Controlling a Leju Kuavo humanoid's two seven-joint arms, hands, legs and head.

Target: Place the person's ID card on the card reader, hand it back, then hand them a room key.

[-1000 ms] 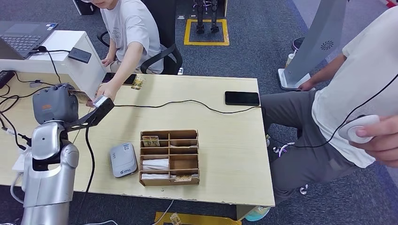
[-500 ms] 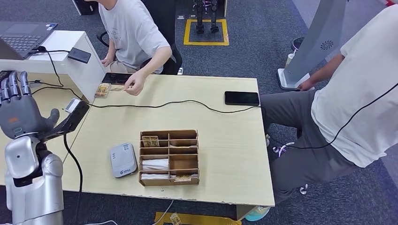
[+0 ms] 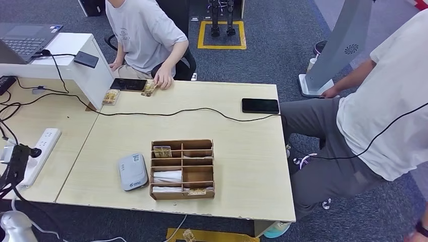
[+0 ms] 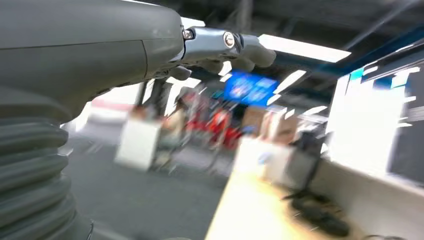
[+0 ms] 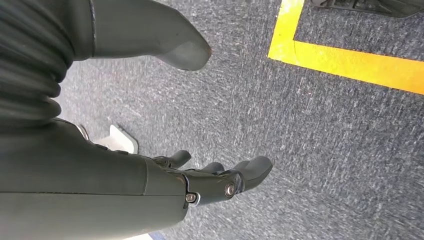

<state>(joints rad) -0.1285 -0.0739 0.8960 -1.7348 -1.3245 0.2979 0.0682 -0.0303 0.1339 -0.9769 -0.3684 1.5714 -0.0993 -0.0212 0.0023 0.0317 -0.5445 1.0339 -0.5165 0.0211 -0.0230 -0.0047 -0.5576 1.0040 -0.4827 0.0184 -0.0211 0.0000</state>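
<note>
Both hands now hold nothing: the left hand, fingers open and extended, has swung off the pale wooden counter; the right hand hangs spread over carpet. Far from both, the small patterned ID card lies under the seated person's hand, so handing back looks finished and the room key is next.

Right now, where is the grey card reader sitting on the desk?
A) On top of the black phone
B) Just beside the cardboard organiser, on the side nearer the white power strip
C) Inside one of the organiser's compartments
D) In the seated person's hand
B: the card reader lies flat on the desk right next to the cardboard organiser, on the side towards the power strip.
</note>
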